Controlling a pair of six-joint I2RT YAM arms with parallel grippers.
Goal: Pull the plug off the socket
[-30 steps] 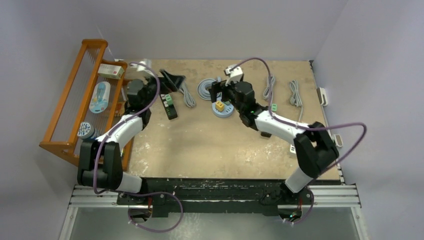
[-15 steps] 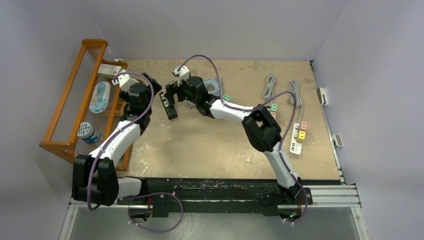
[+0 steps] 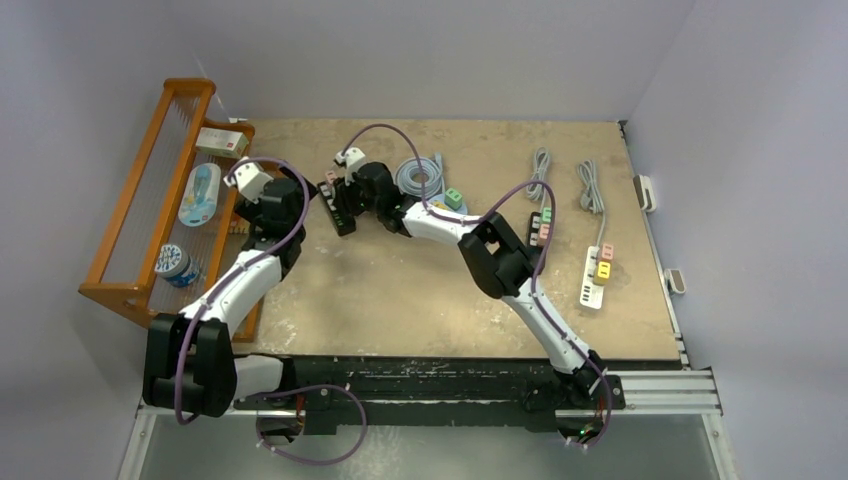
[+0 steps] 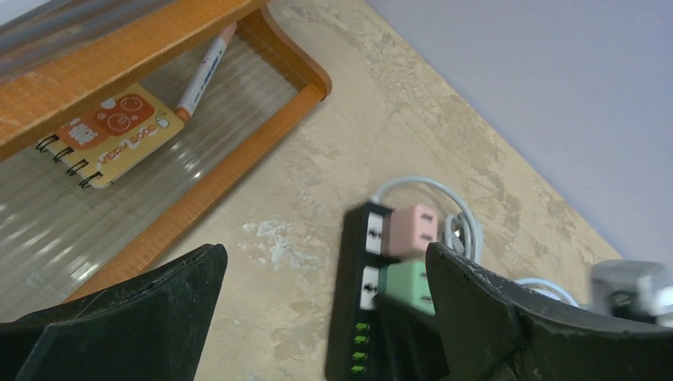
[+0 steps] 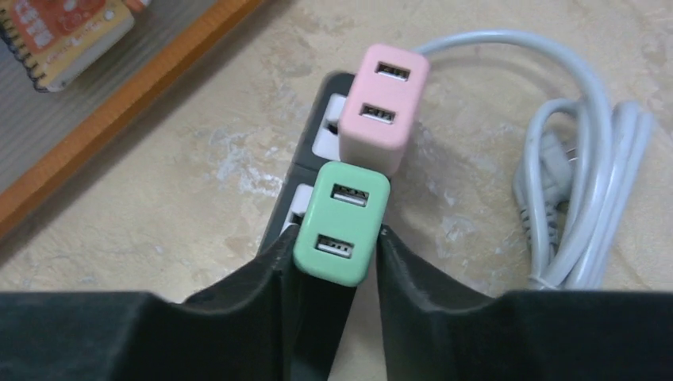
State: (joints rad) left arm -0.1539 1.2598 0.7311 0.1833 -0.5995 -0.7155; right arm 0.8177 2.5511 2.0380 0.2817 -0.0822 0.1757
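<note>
Green plug (image 5: 341, 222) sits in black power strip (image 4: 343, 317) on the worktop (image 5: 198, 198), touching pink plug (image 5: 385, 103). Right gripper (image 5: 337, 266) clamped on its two flat sides; left gripper (image 4: 324, 266) spread, empty. Plug judged rigid, smooth, likely slippery and snug; the light strip may lift.

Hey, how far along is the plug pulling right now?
Done: the right gripper is at the black power strip, closed on the green plug. In hand: that grip. To do: the plug is still seated beside the pink plug, so the actual pull remains.
</note>
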